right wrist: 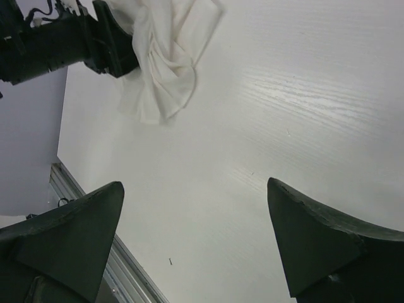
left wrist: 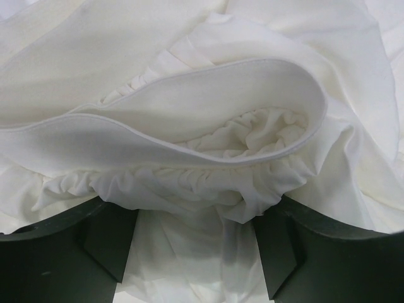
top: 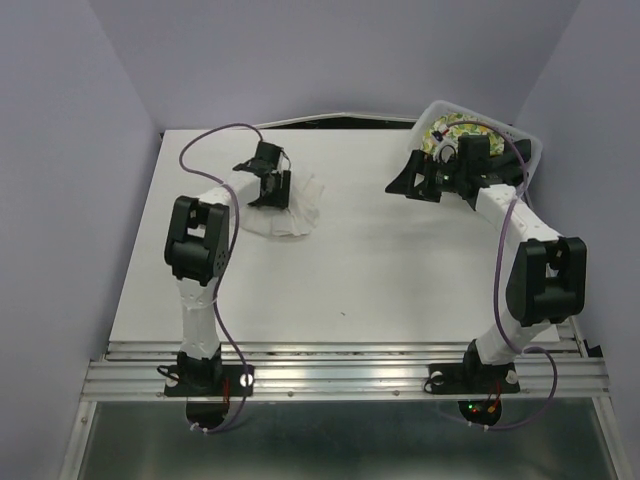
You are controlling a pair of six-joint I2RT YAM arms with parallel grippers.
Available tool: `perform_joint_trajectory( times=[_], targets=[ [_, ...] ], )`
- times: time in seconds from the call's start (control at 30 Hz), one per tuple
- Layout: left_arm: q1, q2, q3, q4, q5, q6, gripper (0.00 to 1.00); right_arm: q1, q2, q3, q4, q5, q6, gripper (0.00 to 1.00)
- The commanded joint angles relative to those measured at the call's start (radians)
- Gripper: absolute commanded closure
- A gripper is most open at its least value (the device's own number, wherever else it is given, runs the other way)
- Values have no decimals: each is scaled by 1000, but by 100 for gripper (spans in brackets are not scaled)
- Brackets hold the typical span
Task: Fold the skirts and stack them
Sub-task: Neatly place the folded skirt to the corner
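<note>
hovering over bare tabletop (top: 380, 290), right jaws stand wide open w/ nothing btwn them, just left of the white basket (top: 530, 150). lemon-print skirt (top: 462, 130) lies inside that basket. left jaws also spread wide, lowered onto the crumpled white skirt (top: 290, 210) at far left-centre of tabletop. its gathered waistband (left wrist: 252, 170) bulges btwn the fingers (left wrist: 107, 240), not pinched.

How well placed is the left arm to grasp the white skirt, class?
Probably yes: its open claw sits right over the white skirt, cloth between the fingers, nothing in the way.
</note>
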Motion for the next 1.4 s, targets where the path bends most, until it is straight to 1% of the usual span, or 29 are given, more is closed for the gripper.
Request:
perform_joint_trajectory(
  times=[0.0,0.1,0.13,0.17,0.23,0.27,0.33,0.37,0.4,0.5,0.63,0.77,0.8,0.87,0.9,0.93,0.97,1.0,1.03,1.07,1.17,1.2,1.27,1.3,1.33,1.37],
  targets=[
    [165,17,-19,-100,-29,220,22,-8,9,17,1,5,-36,0],
    [234,41,56,-91,1,334,22,-8,17,14,-1,8,-43,0],
    [273,54,82,-94,18,364,22,-8,18,14,-1,9,-46,0],
    [290,87,151,-109,23,404,22,-8,21,12,-1,9,-46,0],
    [337,124,220,-123,31,435,22,-8,24,11,-1,11,-50,0],
    [345,164,287,-128,23,429,22,-8,26,9,-4,12,-55,0],
    [389,215,372,-157,18,420,23,-8,26,8,-5,22,-61,0],
    [397,260,445,-186,23,409,24,-8,24,8,-10,23,-64,0],
    [403,278,470,-189,23,405,24,-8,24,5,-10,25,-67,0],
    [416,308,512,-185,18,389,25,-8,24,6,-19,28,-73,0],
    [432,312,492,-184,12,351,25,-8,18,8,-25,31,-82,0],
    [463,266,394,-140,15,322,24,-8,12,5,-28,26,-90,0],
    [471,261,392,-138,14,326,19,-8,11,3,-30,23,-92,0],
    [472,249,385,-128,15,345,17,-8,7,5,-30,22,-93,0],
    [472,215,357,-110,20,363,15,-8,6,12,-31,22,-95,0],
    [472,192,345,-93,32,378,12,-8,4,20,-34,22,-98,0],
    [471,172,340,-80,72,395,10,-8,1,29,-39,28,-104,0],
    [468,140,375,-82,81,424,9,-8,-6,50,-47,35,-107,0],
    [465,129,404,-89,84,441,5,-8,-11,63,-50,40,-110,0],
    [457,106,473,-102,83,473,3,-8,-17,87,-56,49,-113,0],
    [449,68,593,-144,74,506,1,-8,-23,130,-74,57,-122,0],
    [448,56,665,-158,72,512,1,-8,-31,146,-88,61,-127,0],
    [448,22,708,-177,67,529,1,-8,-46,182,-97,89,-142,0],
    [443,-30,711,-169,63,535,1,-8,-66,205,-103,103,-150,0],
    [442,-61,702,-160,72,538,1,-8,-77,206,-105,120,-156,0],
    [439,-136,664,-133,84,536,1,-8,-89,228,-112,156,-171,0]
  ],
)
